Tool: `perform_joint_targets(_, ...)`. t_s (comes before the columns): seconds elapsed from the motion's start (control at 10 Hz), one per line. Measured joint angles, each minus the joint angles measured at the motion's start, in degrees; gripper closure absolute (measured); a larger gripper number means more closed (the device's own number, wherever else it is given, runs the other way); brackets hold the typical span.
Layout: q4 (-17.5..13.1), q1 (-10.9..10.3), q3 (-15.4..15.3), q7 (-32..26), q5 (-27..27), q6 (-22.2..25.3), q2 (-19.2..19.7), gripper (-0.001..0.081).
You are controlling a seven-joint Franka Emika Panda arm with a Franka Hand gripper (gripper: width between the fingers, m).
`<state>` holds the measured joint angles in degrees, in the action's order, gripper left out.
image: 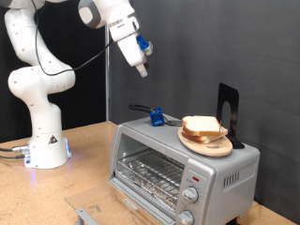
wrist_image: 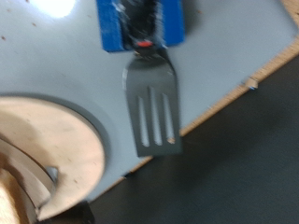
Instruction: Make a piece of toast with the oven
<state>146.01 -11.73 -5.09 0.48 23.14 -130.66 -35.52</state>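
The silver oven point(image: 183, 167) stands at the exterior view's lower right, its glass door open and the wire rack showing inside. Two knobs point(image: 190, 195) are at its right front. On its top a round wooden plate point(image: 206, 143) holds stacked bread slices point(image: 202, 127); no single slice lies apart from them. My gripper point(image: 142, 67) hangs in the air above and to the left of the oven, holding nothing. The wrist view looks down on the oven top point(wrist_image: 224, 56), the plate's edge point(wrist_image: 56, 140) and a bread corner point(wrist_image: 9, 201); no fingers are clear there.
A slotted grey spatula point(wrist_image: 152, 107) with a blue block on its black handle point(image: 157, 117) lies on the oven top beside the plate. A black stand point(image: 228, 111) is upright behind the plate. The small grey piece point(image: 87, 216) in front of the oven is the handle of its open door.
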Motion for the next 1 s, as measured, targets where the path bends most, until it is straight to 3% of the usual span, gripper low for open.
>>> perform_joint_targets(0.3,1.0,0.1,-1.3,0.3,-0.4,-5.3,3.3,-0.0003)
perform_joint_targets(0.6,1.3,0.0,-2.9,1.1,-0.3,-7.1,6.1,-0.0003)
perform_joint_targets(1.0,4.0,-0.3,-4.8,1.2,0.3,-9.8,7.2,-0.0003)
